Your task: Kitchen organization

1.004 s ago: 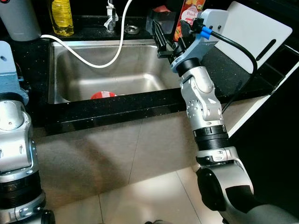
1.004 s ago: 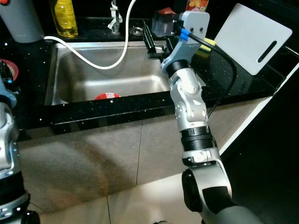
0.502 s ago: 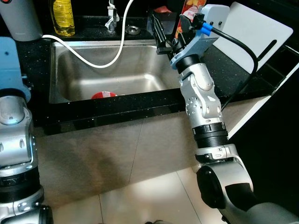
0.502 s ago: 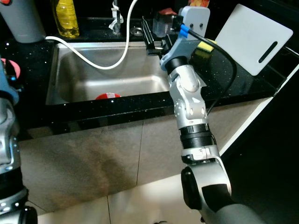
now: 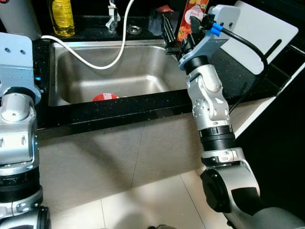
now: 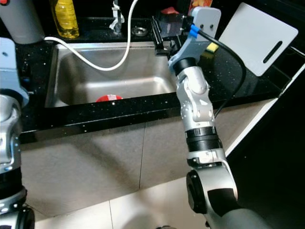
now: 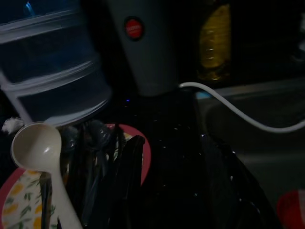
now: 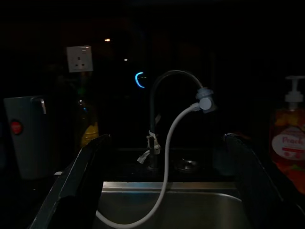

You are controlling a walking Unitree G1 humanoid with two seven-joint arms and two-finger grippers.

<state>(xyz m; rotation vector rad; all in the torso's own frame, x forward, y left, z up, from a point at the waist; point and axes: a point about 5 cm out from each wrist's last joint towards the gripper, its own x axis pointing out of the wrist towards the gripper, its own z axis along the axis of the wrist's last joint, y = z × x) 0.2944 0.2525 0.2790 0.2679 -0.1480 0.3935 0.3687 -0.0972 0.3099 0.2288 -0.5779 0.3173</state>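
Black speckled counter (image 5: 228, 71), steel sink (image 5: 128, 76), tiled floor (image 5: 119, 162).

Hose (image 5: 102, 64) trailing into the sink (image 5: 128, 71); oil bottle (image 5: 62, 18) behind, cutting board (image 5: 267, 33) right.

Brushed silver stainless-steel sink (image 5: 128, 76) set in a glossy black speckled stone countertop (image 5: 119, 112). White flexible hose (image 5: 102, 64) over the basin; red round object (image 5: 105, 97) with white markings inside. Yellow translucent bottle (image 5: 62, 18); plain white rectangular cutting board (image 5: 267, 33); orange soap dispenser (image 8: 288, 138), white pump. Pink-rimmed plate (image 7: 19, 195) with yellow floral pattern; cream plastic spoon (image 7: 40, 152). Grey cylindrical appliance (image 7: 147, 52), red button.
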